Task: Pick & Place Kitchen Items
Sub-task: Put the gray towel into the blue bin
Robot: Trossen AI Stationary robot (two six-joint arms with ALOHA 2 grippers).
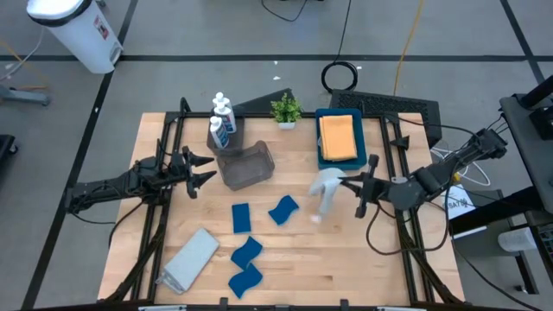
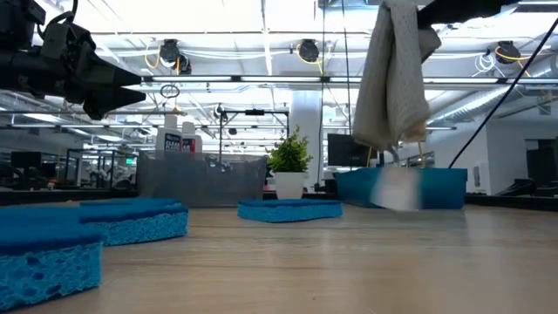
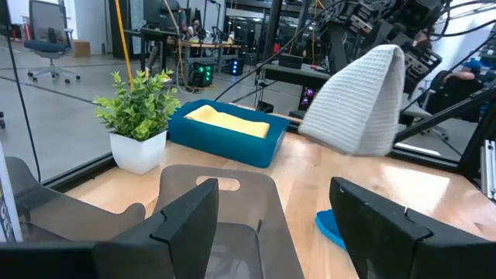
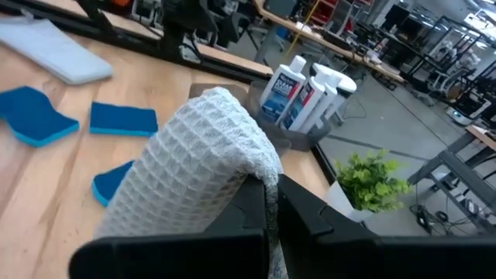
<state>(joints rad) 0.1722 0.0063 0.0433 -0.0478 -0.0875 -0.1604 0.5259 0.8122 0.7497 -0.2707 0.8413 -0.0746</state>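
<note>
While the right gripper [image 1: 352, 192] pinches a grey waffle cloth [image 1: 326, 192] and hangs it clear above the wooden table [image 1: 346, 259], the left gripper [image 1: 204, 168] waits spread wide and empty beside the grey bin [image 1: 246, 164]. Four blue sponges [image 1: 241, 217] lie scattered on the boards; an orange cloth [image 1: 339, 136] fills the blue tray [image 1: 321, 160]. Beyond, a lit workshop with desks.
</note>
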